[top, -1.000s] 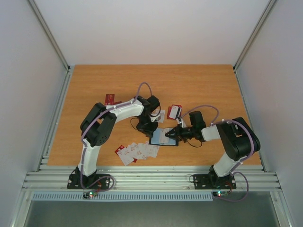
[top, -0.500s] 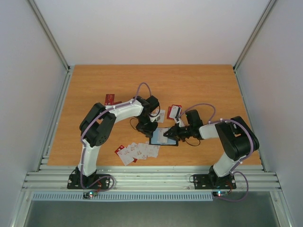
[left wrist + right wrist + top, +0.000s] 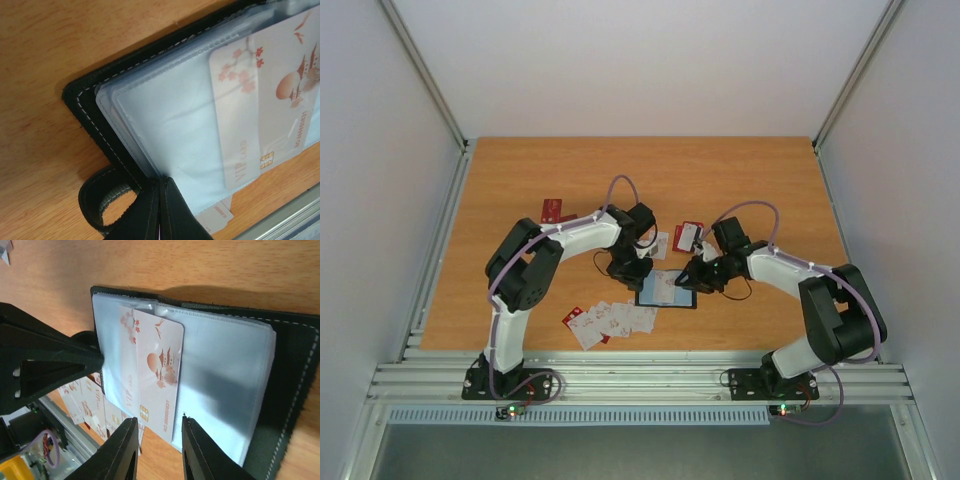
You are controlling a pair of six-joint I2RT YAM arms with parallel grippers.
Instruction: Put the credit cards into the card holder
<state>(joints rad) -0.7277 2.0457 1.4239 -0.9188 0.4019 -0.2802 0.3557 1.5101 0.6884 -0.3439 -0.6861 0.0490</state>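
On the table [image 3: 520,180], loose credit cards [image 3: 610,320] lie fanned just left of the card holder [image 3: 667,290], toward its near side. The left claw [image 3: 161,181] is clenched, with its tips against the holder's left edge at the clear sleeves [image 3: 165,115]. The holder lies open and flat, and 1 white card [image 3: 157,385] sits partly inside a sleeve. At the holder's right, the right claw [image 3: 157,419] is released, its jaws apart on either side of that card's protruding end.

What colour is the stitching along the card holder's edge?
White stitching on the black card holder, clearest in the left wrist view.
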